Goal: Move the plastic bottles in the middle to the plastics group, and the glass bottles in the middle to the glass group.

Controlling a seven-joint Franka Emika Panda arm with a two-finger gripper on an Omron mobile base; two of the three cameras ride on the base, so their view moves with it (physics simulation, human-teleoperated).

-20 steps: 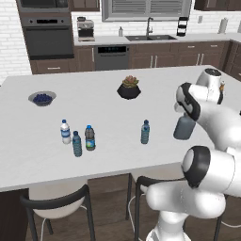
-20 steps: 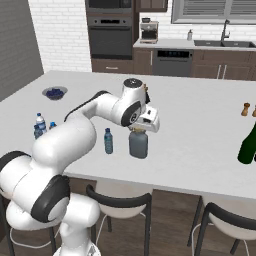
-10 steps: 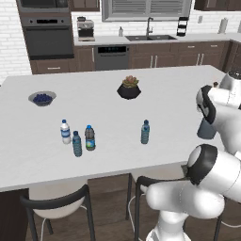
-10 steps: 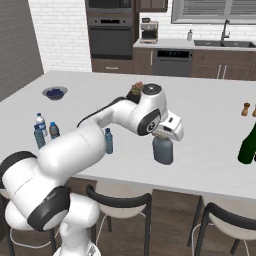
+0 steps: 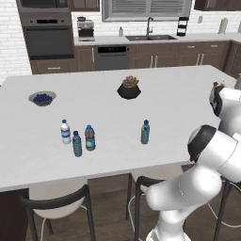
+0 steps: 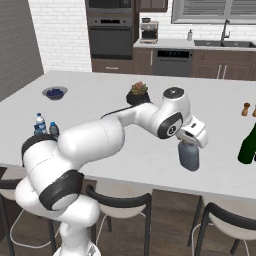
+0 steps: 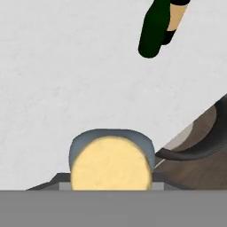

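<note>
Jaws clamp the glass bottle (image 6: 189, 154) by its neck — carried upright over the surface (image 6: 125, 150) twd the dark green bottle (image 6: 248, 144), prob. the glass grp.

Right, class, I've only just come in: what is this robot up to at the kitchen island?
The white arm's gripper is shut on the neck of the broad grey-blue glass bottle, holding it low at the island's right side, toward a dark green bottle near the right edge. In the hand view the tan stopper sits right under the camera. One slim blue bottle stands alone mid-counter, not yet sorted, and three small bottles are clustered to the left.
</note>
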